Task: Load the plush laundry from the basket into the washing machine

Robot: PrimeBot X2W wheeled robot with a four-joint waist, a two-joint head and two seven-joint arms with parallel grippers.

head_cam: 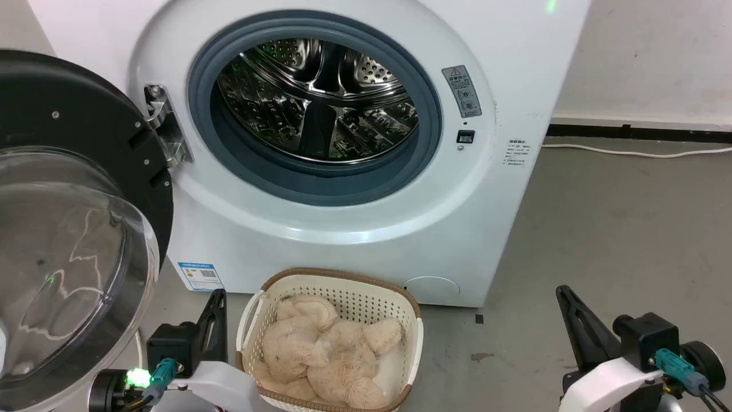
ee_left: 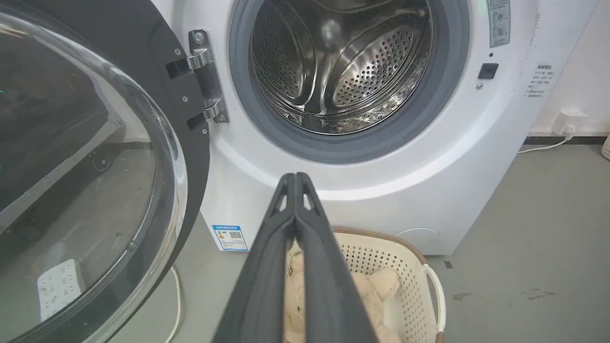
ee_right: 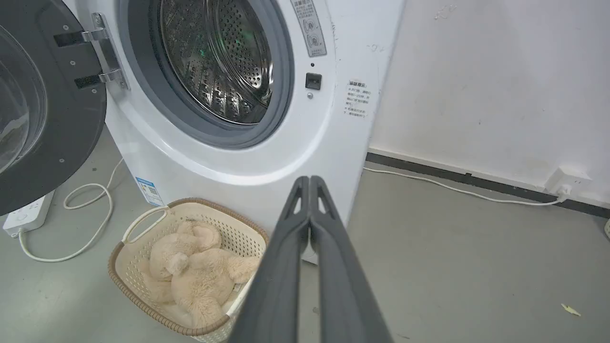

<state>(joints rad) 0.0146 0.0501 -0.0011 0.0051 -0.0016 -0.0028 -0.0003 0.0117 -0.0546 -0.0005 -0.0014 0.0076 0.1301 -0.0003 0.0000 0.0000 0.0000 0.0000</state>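
Head view looks down at the washer's front, close; both wrist views face it lower, sharing drum, basket.

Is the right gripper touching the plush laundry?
Apart. The head view shows bare floor between the right gripper and the basket holding the plush laundry.

Straight ahead of you the washer stands on the floor, with the wall behind it. Its door hangs swung out on your left, and the drum lies open behind the opening. The basket sits on the floor just before the washer, below the opening, with the plush inside. Your left claw is just left of the basket, and your right claw is well to its right. A cable lies along the wall's foot.
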